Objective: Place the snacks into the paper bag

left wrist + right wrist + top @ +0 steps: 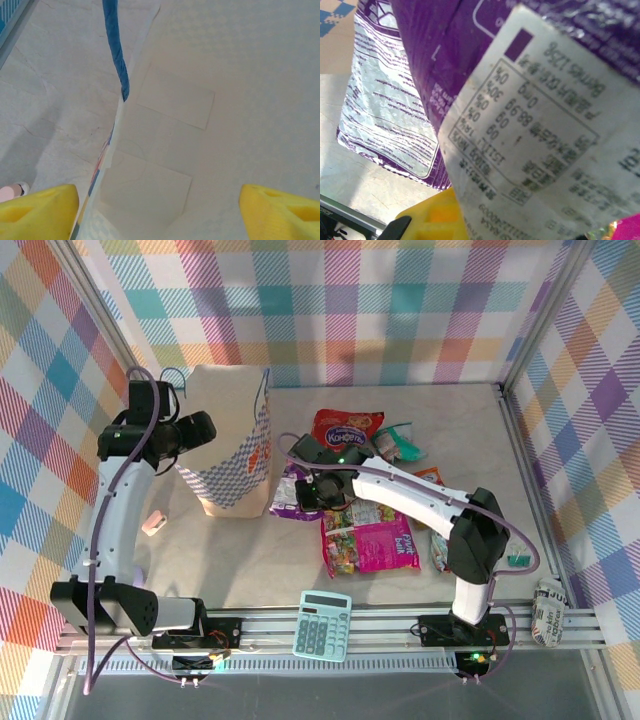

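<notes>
The paper bag (232, 445) stands upright at the back left, beige with a blue checker band. My left gripper (197, 428) is at its left rim, open. In the left wrist view the bag's wall (165, 150) and blue cord handle (116, 45) run between the wide-apart yellow fingers (42, 210). My right gripper (318, 485) is shut on a purple snack packet (290, 495) just right of the bag; up close, its white label (535, 130) covers the yellow finger (432, 217). Red-orange (345, 425), magenta (372, 540), teal (402, 445) and orange (430, 477) snacks lie around it.
A pale teal calculator (322, 625) lies at the near edge by the rail. A white printed packet (548, 612) rests at the near right corner. A small pink object (153, 523) sits left of the bag. Checked walls enclose the table on three sides.
</notes>
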